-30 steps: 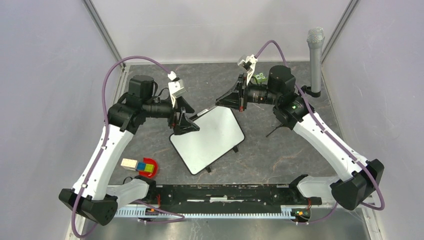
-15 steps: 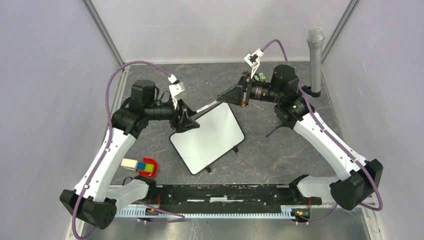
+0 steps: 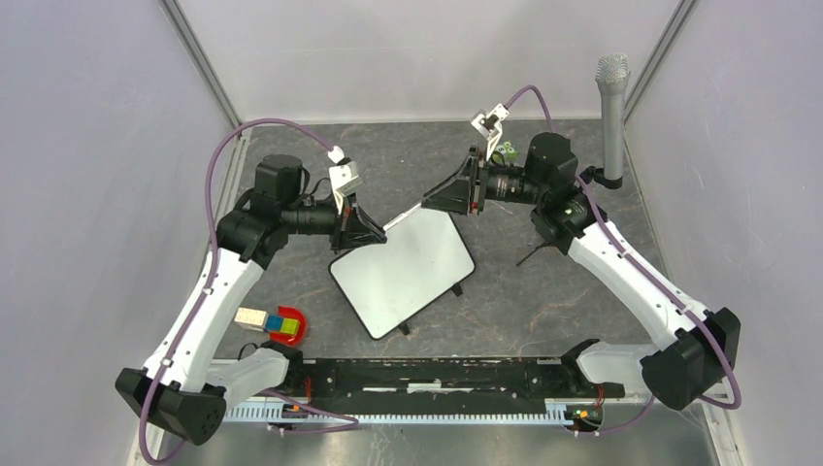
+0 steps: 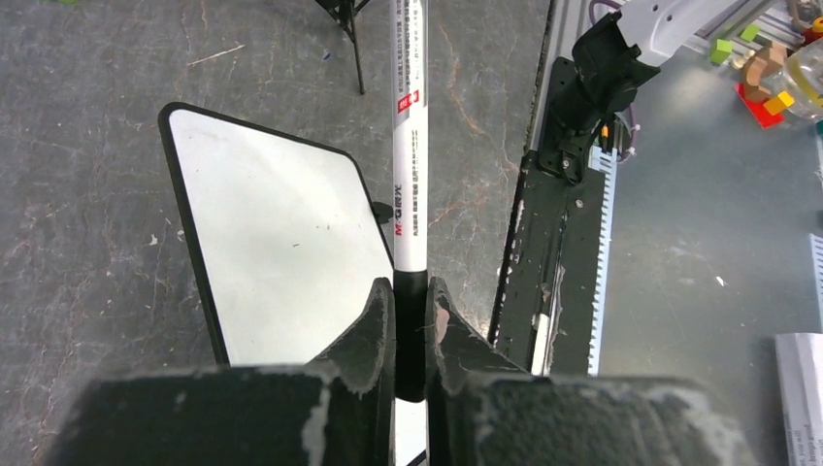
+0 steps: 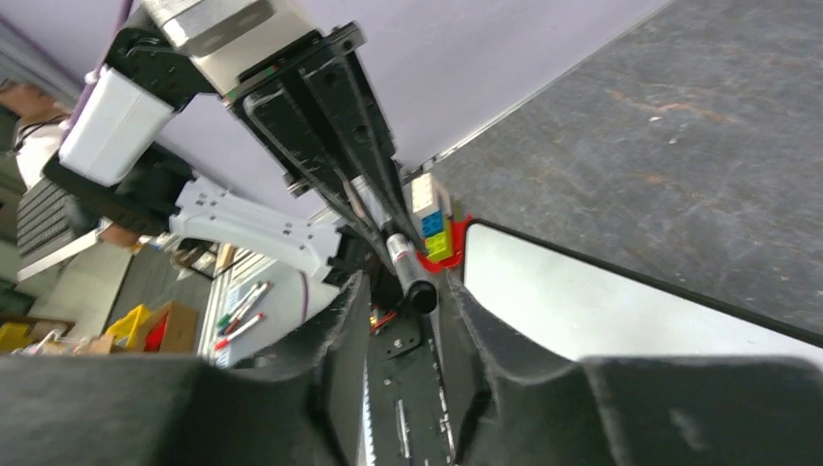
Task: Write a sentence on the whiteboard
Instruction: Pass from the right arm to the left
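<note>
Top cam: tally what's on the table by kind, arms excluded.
Whiteboard: 1
Marker: 1
Microphone: 1
Red dish: 1
Toy blocks: 3
Green piece, partly hidden: 1
Small black tripod: 1
Total: 9

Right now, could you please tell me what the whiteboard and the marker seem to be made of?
The whiteboard has a glossy white face, perhaps coated metal or melamine by its soft sheen; its thin black frame looks plastic. The marker looks plastic: smooth printed white barrel, black end.
</note>
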Robot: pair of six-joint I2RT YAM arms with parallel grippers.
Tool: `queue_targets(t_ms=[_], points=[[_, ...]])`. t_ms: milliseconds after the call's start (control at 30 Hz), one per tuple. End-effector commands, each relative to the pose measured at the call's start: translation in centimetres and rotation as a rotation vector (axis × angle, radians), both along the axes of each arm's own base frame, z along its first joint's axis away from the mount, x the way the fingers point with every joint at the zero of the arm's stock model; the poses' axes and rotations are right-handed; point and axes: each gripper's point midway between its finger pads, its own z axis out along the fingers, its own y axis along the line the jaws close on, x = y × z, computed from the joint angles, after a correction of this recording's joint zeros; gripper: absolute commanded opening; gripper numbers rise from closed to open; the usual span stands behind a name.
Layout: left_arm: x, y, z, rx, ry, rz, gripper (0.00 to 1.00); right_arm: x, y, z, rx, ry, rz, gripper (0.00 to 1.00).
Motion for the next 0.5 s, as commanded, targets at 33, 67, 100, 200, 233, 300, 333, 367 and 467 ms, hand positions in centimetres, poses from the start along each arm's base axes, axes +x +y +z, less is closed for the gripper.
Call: queue_targets(t_ms=[33,67,100,200,233,300,333,367,467], points=[[-1.7,0.5,1.2,0.026,-0.028,-0.084,0.02,-3.6,-0.5,0.9,0.011,-0.213,0.212,0.48],[-1.9,0.6,1.0,0.038,-0.005,-0.087,0.02,-4.1,-0.6,0.4,-0.003,-0.236,0.255,0.52],[-2.2,0.6,0.8,0.044,0.014,-0.103,0.02,-4.6,-0.8,-0.4,-0.028,-0.259,0.298,0.56],[-3.8,0.7,0.2,0.059,0.088,-0.191,0.02,-5.5,-1.3,-1.9,-0.095,-0.346,0.385,0.66],[-4.1,0.6,0.0,0.061,0.125,-0.204,0.02,-5.2,-1.5,-2.2,-0.127,-0.344,0.37,0.69],[-4.6,0.4,-0.5,0.069,0.175,-0.234,0.02,-5.0,-1.7,-2.1,-0.146,-0.379,0.363,0.71],[-5.0,0.4,-0.7,0.074,0.19,-0.251,0.02,-5.1,-1.7,-1.8,-0.138,-0.387,0.366,0.72],[-5.3,0.2,-0.7,0.077,0.195,-0.262,0.02,-5.2,-1.6,-1.5,-0.125,-0.378,0.363,0.72],[-5.8,-0.2,-0.5,0.072,0.194,-0.277,0.02,-5.2,-1.2,-1.4,-0.108,-0.326,0.35,0.68]])
